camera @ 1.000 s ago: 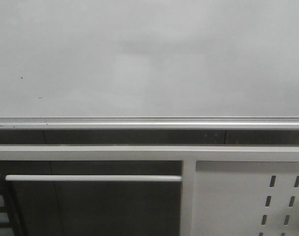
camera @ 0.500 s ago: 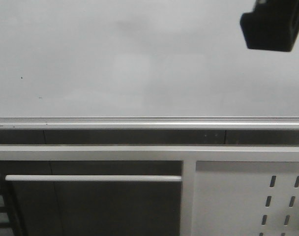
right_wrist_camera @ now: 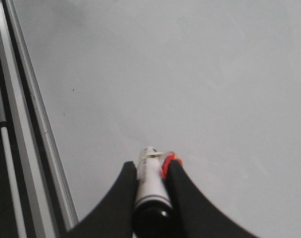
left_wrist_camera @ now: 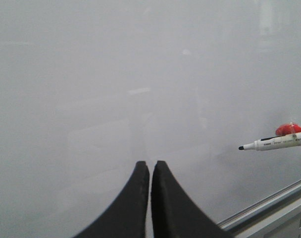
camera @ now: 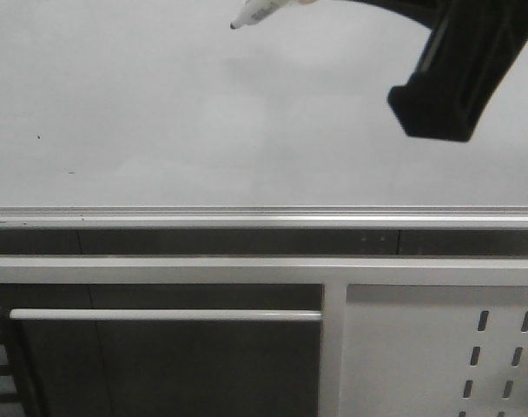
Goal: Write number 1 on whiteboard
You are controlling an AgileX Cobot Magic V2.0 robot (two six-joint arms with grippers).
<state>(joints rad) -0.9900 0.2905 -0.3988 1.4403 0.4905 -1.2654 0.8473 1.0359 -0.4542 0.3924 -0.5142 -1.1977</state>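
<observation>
The whiteboard (camera: 160,104) fills the upper part of the front view, a glossy pale grey surface with a silver aluminium rail (camera: 264,215) along its lower edge. We see no number 1 on it yet, only a few tiny dark specks (camera: 38,136) toward its left side.

Near the top edge of the front view, a white marker (camera: 257,14) points its dark tip leftward and slightly down. It is uncapped, and we cannot tell whether the tip touches the board or sits just off it. Our right gripper (right_wrist_camera: 151,171) pinches the marker barrel (right_wrist_camera: 148,183) between its two black fingers, with a red patch beside the barrel. Our left gripper (left_wrist_camera: 150,171) faces the board with its fingers pressed together, holding nothing, well apart from the marker (left_wrist_camera: 279,143).

Below the rail sit a white metal frame (camera: 247,269) and a perforated white panel (camera: 438,356).

We judge the stroke not yet begun. To write well, we should press the tip lightly and squarely onto the board, then draw one steady downward line, keeping even pressure and stopping above the rail.
</observation>
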